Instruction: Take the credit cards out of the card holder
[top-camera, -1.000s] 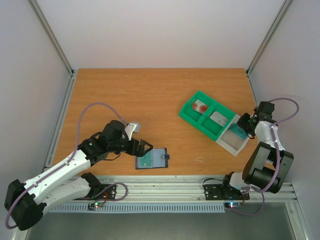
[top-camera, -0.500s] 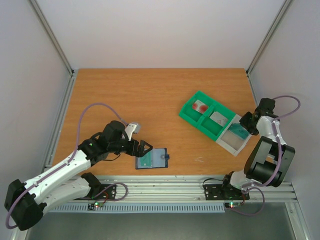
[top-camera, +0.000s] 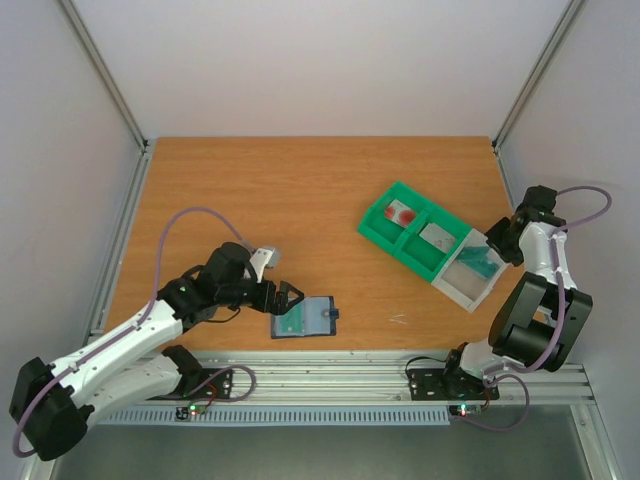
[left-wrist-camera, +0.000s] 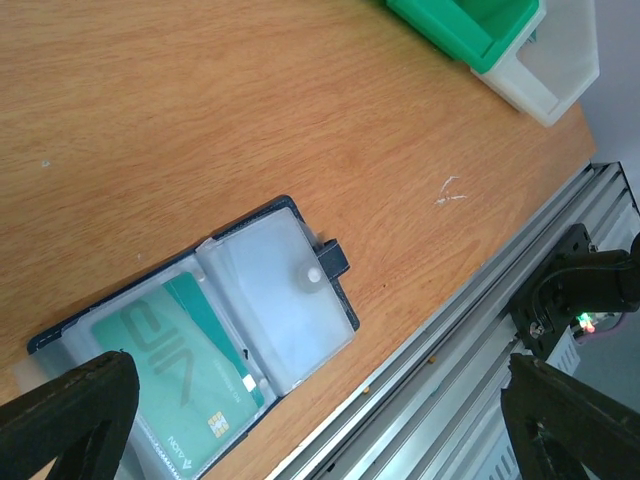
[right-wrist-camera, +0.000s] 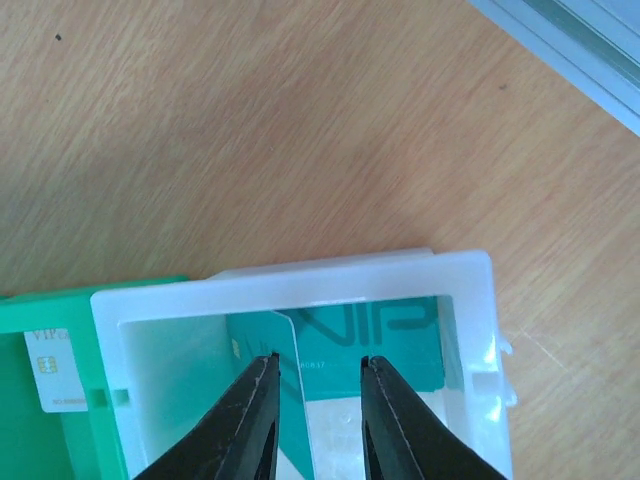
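The slate-blue card holder (top-camera: 303, 317) (left-wrist-camera: 290, 300) lies open near the table's front edge, with teal credit cards (left-wrist-camera: 165, 365) still in its left pocket. My left gripper (top-camera: 283, 303) (left-wrist-camera: 320, 425) hovers over it, open wide and empty. My right gripper (top-camera: 497, 243) (right-wrist-camera: 318, 362) hangs over the tray's white end compartment (right-wrist-camera: 300, 285), jaws slightly apart and gripping nothing. Two teal cards (right-wrist-camera: 400, 340) (top-camera: 478, 262) lie in that compartment below the fingertips. A card with a red blotch (top-camera: 398, 212) and a greyish card (top-camera: 437, 236) rest in the green tray (top-camera: 385, 240).
A whitish card (right-wrist-camera: 48, 370) shows in the green compartment beside the white one. An aluminium rail (left-wrist-camera: 480, 330) (top-camera: 320, 365) runs along the table's near edge. Enclosure walls stand close on both sides.
My right gripper has drawn back toward the right wall and its jaws have parted. The teal card stays in the white compartment. The left arm has not moved.
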